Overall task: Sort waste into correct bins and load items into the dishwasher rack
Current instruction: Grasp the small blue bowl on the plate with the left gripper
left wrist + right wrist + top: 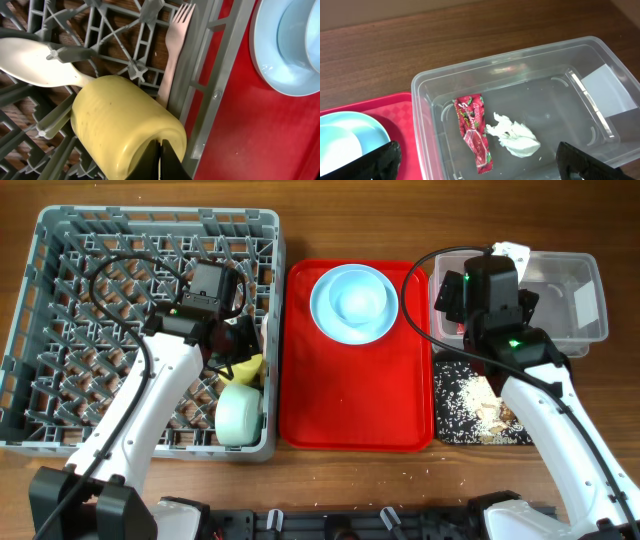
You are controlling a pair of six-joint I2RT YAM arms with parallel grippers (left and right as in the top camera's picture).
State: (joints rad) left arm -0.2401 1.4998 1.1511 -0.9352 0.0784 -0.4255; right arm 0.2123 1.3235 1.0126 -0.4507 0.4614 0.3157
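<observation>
My left gripper (161, 159) is shut on the rim of the small yellow cup (125, 125), which lies on its side in the grey dishwasher rack (60, 240) near its right wall. A light tan fork (175, 55) and a white spoon (35, 62) lie in the rack beside the cup, and the mint-green bowl (240, 415) sits at the rack's front right. My right gripper (480, 165) is open and empty above the clear tub (520, 65), which holds the red-and-white wrapper (475, 130) and the white tissue (515, 137). The pale bowl (360, 298) sits on the pale blue plate (325, 315).
The plate and bowl stand at the back of the flat red tray (350, 400), between the rack and the bins. The black tray (450, 380) in front of the clear tub (580, 310) holds whitish crumbs and beige chunks (480, 405). Bare wooden table surrounds everything.
</observation>
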